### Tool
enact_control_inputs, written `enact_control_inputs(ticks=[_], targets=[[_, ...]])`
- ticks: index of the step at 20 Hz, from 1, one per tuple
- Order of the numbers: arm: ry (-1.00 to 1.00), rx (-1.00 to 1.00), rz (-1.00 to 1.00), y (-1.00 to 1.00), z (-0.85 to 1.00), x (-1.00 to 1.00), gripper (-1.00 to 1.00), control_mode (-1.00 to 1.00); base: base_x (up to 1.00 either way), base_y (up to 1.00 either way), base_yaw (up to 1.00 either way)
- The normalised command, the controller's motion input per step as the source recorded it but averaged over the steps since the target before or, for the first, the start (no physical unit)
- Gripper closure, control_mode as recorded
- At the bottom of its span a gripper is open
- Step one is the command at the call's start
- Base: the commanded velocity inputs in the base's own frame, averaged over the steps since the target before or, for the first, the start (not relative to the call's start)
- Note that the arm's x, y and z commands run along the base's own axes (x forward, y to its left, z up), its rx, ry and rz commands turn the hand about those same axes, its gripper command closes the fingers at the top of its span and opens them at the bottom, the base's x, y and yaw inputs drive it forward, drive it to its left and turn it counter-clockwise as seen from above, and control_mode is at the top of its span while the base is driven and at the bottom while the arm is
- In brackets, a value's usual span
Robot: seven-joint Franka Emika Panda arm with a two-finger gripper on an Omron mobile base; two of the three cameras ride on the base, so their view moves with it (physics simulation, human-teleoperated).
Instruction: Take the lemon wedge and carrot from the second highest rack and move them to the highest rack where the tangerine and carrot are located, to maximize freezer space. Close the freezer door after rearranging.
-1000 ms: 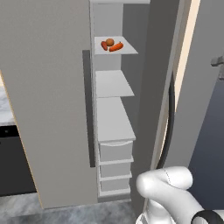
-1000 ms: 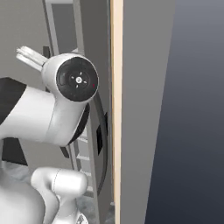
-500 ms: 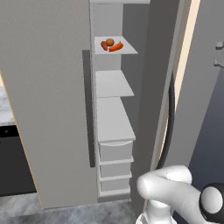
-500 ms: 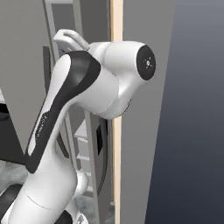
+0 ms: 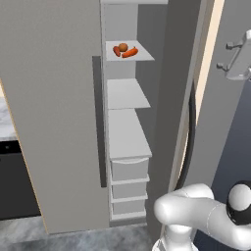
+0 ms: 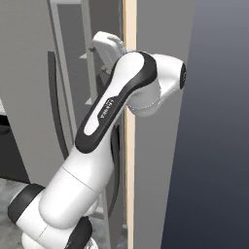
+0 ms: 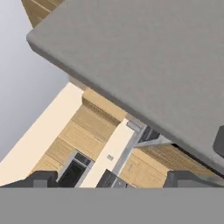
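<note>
The arm [image 6: 109,126] bends up high from its base, with its elbow near the top, and the hand is still outside, by the pale edge of the freezer door [image 6: 160,146]. In the left view the gripper [image 5: 240,59] is up at the right edge, close to that door. In the hand view the two finger tips [image 7: 41,178] stand far apart, and nothing is between them. The gripper is wide open and holds nothing.

The left view looks into the open freezer [image 5: 54,122]. On the top rack [image 5: 144,55] lie a tangerine [image 5: 123,47] and two carrots [image 5: 130,52], close together. The rack below [image 5: 126,93] is bare, and drawers [image 5: 130,169] sit lower down. The right view does not see the racks, because the arm and the door edge are in the way. The hand view looks at a big grey slab [image 7: 144,61], with wooden cabinets [image 7: 92,127] beyond it. A black oven [image 5: 14,181] stands at the far left.
</note>
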Motion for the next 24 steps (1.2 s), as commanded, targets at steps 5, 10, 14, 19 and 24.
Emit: enact_control_inputs(ticks=[5, 10, 14, 19, 24], targets=[[0.0, 0.02, -0.01, 0.0, -0.07, 0.55, -1.0, -1.0, 0.0, 0.0, 0.0], [0.0, 0.0, -0.07, 0.0, -0.06, 0.6, -1.0, -1.0, 0.0, 0.0, 0.0], [0.01, 0.0, -0.03, 0.0, -0.05, 0.68, -1.0, -1.0, 0.0, 0.0, 0.0], [0.01, 0.0, 0.0, -0.01, -0.08, 0.64, -1.0, -1.0, 0.0, 0.0, 0.0], [0.0, 0.0, 0.0, 0.05, -0.08, 0.32, -1.0, -1.0, 0.0, 0.0, 0.0]])
